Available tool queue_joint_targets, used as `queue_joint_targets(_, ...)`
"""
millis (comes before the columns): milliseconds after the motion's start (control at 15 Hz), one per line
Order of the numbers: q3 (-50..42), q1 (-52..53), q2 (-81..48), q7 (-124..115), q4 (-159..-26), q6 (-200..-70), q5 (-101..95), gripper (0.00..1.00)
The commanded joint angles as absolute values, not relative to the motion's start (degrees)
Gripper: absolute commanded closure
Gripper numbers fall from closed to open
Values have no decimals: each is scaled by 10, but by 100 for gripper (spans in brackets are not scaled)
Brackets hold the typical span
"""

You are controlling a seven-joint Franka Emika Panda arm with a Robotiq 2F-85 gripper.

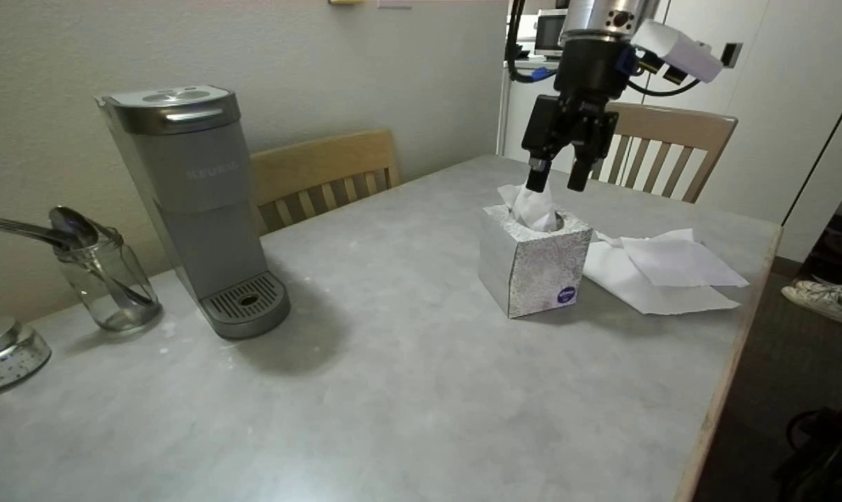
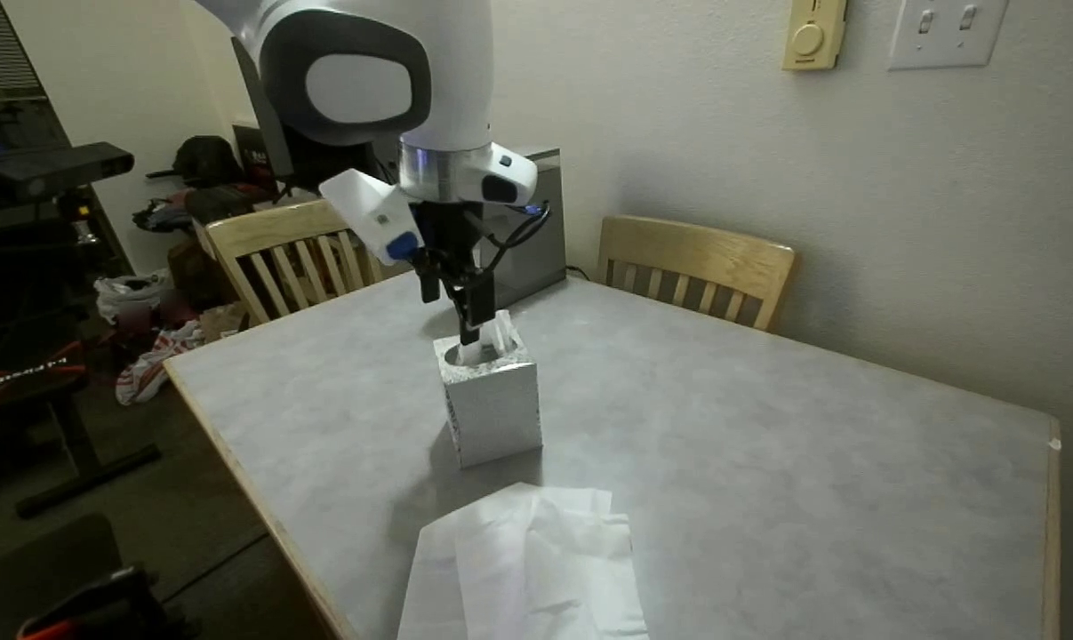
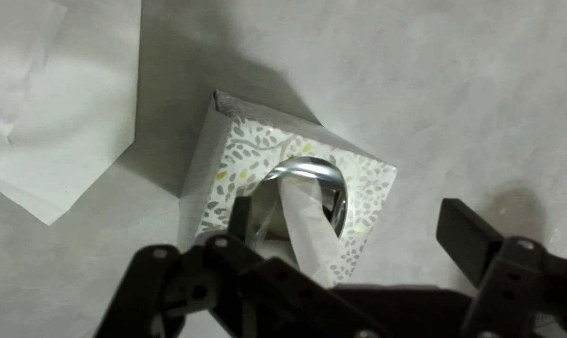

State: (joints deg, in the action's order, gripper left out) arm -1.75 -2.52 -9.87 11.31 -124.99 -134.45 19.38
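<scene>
In an exterior view, you have the end effector (image 1: 559, 179) hanging over the tissue box (image 1: 536, 268), its fingers (image 1: 580, 176) spread apart and gripping nothing. One finger comes down beside the white tissue (image 1: 532, 209) that sticks out of the top; you cannot tell whether they touch. The box stands upright on the bench (image 1: 407, 376), toward the far right corner, with white sheets (image 1: 661, 272) just beyond it, close to the right edge. By the left edge, along the wall (image 1: 421, 63), you see a grey coffee maker (image 1: 208, 181) and a glass jar (image 1: 114, 293) of utensils (image 1: 75, 226).

In an exterior view, the robot arm (image 2: 452, 80) reaches down over the box, which stands nearer the bench's wood-trimmed left edge than the edge along the wall. The sheets lie on the near side of the box. A wooden chair (image 2: 696, 252) stands at the wall edge.

In the wrist view, you look down on the box's leaf-patterned top. The tissue slants up through the round hole (image 3: 306, 166), between the widely parted fingers: one shows over the hole's rim, the other hangs out past the box.
</scene>
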Motion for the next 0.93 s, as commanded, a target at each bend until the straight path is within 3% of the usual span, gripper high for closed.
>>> queue_joint_targets(0,-14,-34,-125,138,-1222,-1323,156,0)
queue_joint_targets(467,-10,-37,-143,145,-1207,-1328,120,0)
queue_joint_targets(533,-9,-37,-143,146,-1208,-1328,123,18)
queue_joint_targets(867,-9,-39,-140,146,-1211,-1327,129,55)
